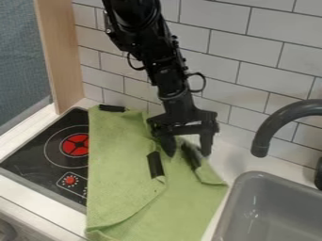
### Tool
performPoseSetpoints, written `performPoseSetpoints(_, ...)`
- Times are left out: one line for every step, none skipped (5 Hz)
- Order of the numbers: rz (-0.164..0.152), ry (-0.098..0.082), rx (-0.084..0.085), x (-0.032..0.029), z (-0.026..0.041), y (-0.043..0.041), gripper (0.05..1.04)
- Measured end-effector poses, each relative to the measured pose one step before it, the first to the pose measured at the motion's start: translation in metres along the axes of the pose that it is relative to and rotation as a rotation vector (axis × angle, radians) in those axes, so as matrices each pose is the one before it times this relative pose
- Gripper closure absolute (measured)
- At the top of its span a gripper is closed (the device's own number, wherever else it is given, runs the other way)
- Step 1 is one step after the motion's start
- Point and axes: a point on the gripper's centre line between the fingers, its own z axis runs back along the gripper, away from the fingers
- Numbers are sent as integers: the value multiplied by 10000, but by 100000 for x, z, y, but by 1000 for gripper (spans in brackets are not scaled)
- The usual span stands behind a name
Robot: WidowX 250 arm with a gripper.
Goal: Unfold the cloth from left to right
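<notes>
The gripper [187, 148] hangs down over the upper right part of the green cloth [121, 174], its two fingers apart. Between and just below the fingertips is a dark strip [191, 156] near the cloth's right edge; whether the fingers touch the fabric I cannot tell. The cloth lies over the right part of the stove and the counter, with a folded layer whose edge runs diagonally across its lower middle. Another black strip [155, 164] is on the cloth left of the gripper, and a third black strip [112, 108] marks its top left corner.
The black stove top [47, 149] with a red-centred burner is at the left. A grey sink [242, 188] stands at the lower right, under a dark curved faucet [270, 129]. Behind is a white tiled wall [239, 47], with a wooden panel [61, 56] at upper left.
</notes>
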Motion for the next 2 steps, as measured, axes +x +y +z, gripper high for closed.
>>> performPoseSetpoints(-141,156,-53,-47,269,-151,79)
performPoseSetpoints(-103,-192,230,178,1622,-132,85)
